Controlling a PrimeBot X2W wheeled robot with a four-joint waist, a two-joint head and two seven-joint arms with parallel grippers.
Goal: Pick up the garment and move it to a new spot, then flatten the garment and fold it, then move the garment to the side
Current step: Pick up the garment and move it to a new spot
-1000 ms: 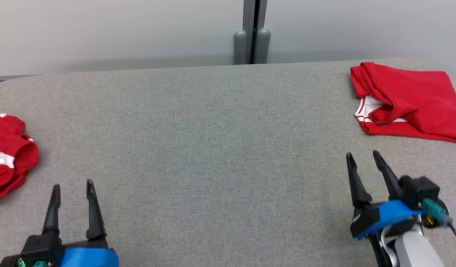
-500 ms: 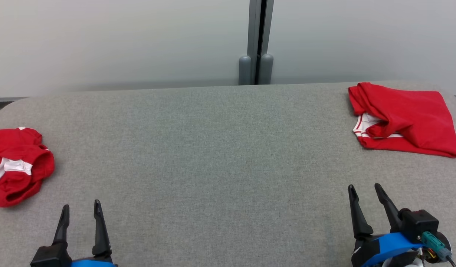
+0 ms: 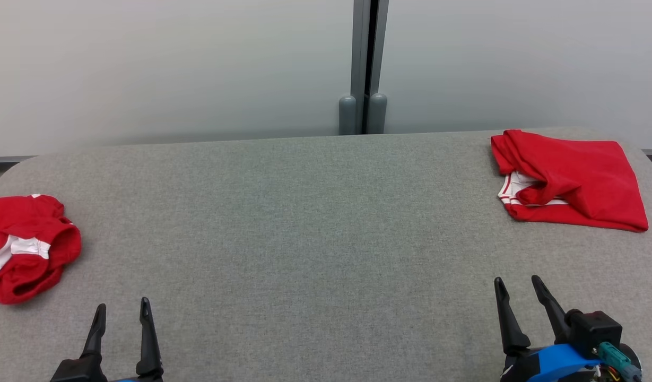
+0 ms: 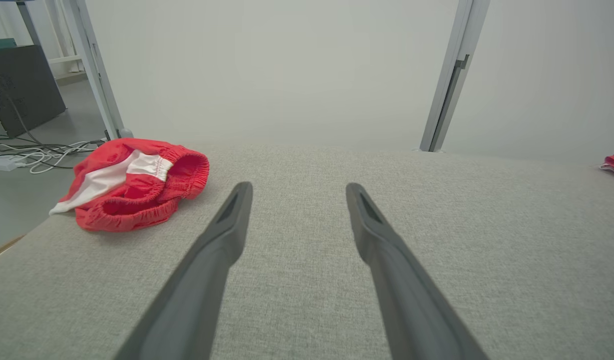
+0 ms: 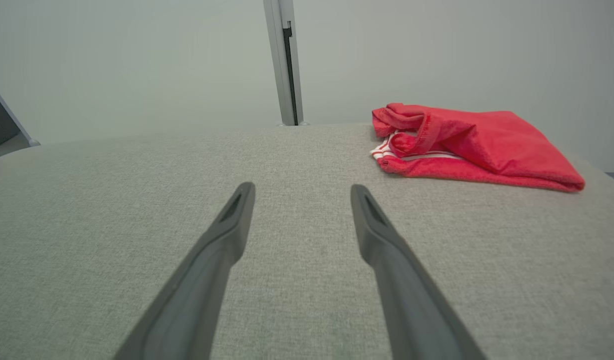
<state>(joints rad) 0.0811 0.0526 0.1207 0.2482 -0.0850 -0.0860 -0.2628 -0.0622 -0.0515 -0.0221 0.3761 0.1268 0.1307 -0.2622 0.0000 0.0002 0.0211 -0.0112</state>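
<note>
Camera tilts up; nothing on tabletop (image 3: 315,228) shifts. Left gripper (image 3: 122,305), right gripper (image 3: 516,280) wide, empty. Approach crumpled garment (image 3: 28,246) low, pinch waistband (image 4: 194,167), lift clear.

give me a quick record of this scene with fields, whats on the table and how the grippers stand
surface: grey fabric-covered table
left side: crumpled red shorts with a white stripe, by the table's left edge
right side: folded red garment with white trim, at the far right corner
left gripper: open, empty, apart from the shorts
right gripper: open, empty, short of the folded garment, not touching it
backdrop: pale wall panels with a grey post between them
</note>
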